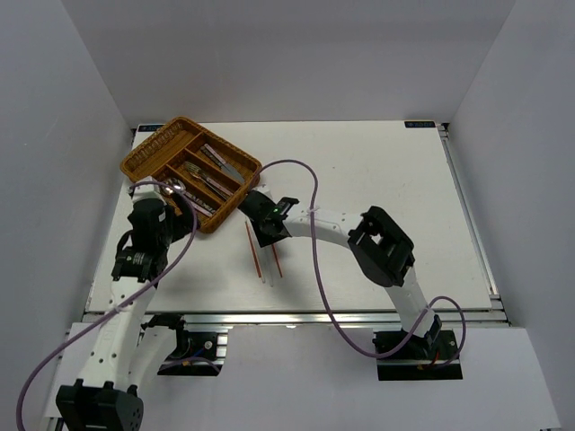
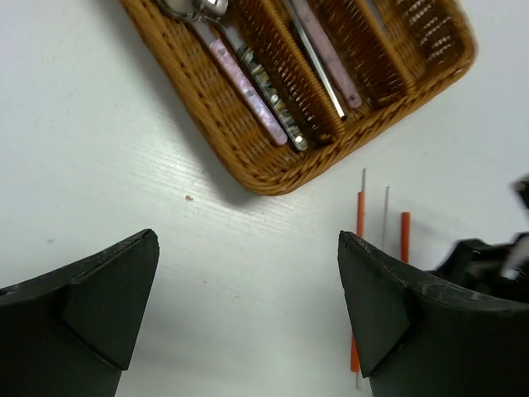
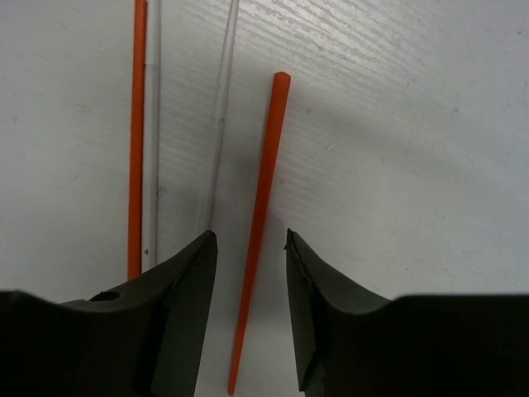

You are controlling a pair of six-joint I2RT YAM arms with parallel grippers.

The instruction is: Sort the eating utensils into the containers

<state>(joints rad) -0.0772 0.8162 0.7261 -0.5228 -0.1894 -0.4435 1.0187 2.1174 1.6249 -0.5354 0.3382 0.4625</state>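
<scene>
The brown wicker tray (image 1: 144,158) sits at the far left and holds several utensils (image 1: 219,162). In the left wrist view, a pink-handled spoon (image 2: 245,84) and a knife (image 2: 321,59) lie in its compartments (image 2: 248,161). Red and white chopsticks (image 1: 255,252) lie on the table just near of the tray. My right gripper (image 1: 269,224) is low over them and open. Its jaws straddle one red chopstick (image 3: 261,198) without touching it. Another red chopstick (image 3: 136,141) and white ones (image 3: 221,107) lie just left of it. My left gripper (image 2: 248,240) is open and empty over bare table beside the tray's near corner.
White walls enclose the table on three sides. The right arm's elbow (image 1: 384,244) hangs over mid-table. A purple cable (image 1: 316,233) loops across the middle. The right gripper's body (image 2: 488,265) shows at the right edge of the left wrist view.
</scene>
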